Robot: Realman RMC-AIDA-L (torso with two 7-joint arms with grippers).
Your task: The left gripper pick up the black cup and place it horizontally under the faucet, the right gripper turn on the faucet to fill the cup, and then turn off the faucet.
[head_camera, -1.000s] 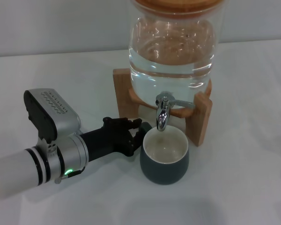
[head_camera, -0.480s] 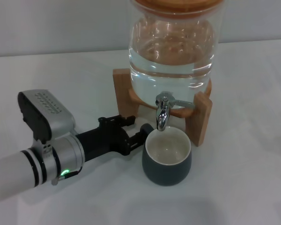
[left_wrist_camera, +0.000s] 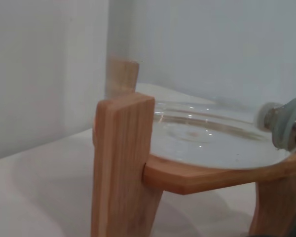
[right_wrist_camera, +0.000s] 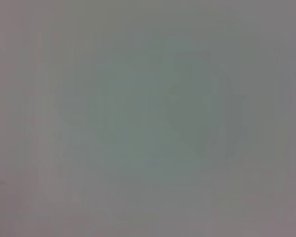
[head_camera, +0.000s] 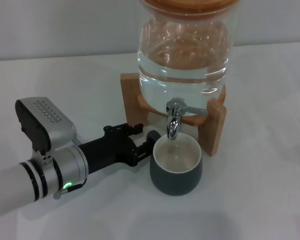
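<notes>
The black cup (head_camera: 176, 170) stands upright on the table, its cream inside showing, with its mouth right under the spout of the chrome faucet (head_camera: 173, 120). The faucet's thin lever points to the right. The faucet is fitted to a clear glass water jar (head_camera: 185, 50) and also shows in the left wrist view (left_wrist_camera: 286, 129). My left gripper (head_camera: 141, 140) lies just left of the cup. It is open, with its fingers on either side of the cup's small handle (head_camera: 153, 136) and not closed on it. The right gripper is out of view.
The jar rests on a wooden stand (head_camera: 217, 125) on the white table (head_camera: 260, 200); the stand also fills the left wrist view (left_wrist_camera: 123, 168). A pale wall rises behind the jar. The right wrist view shows only a blank grey surface.
My left gripper has opened off the cup's handle and the arm has drawn back a little to the left. The cup stays under the faucet.
</notes>
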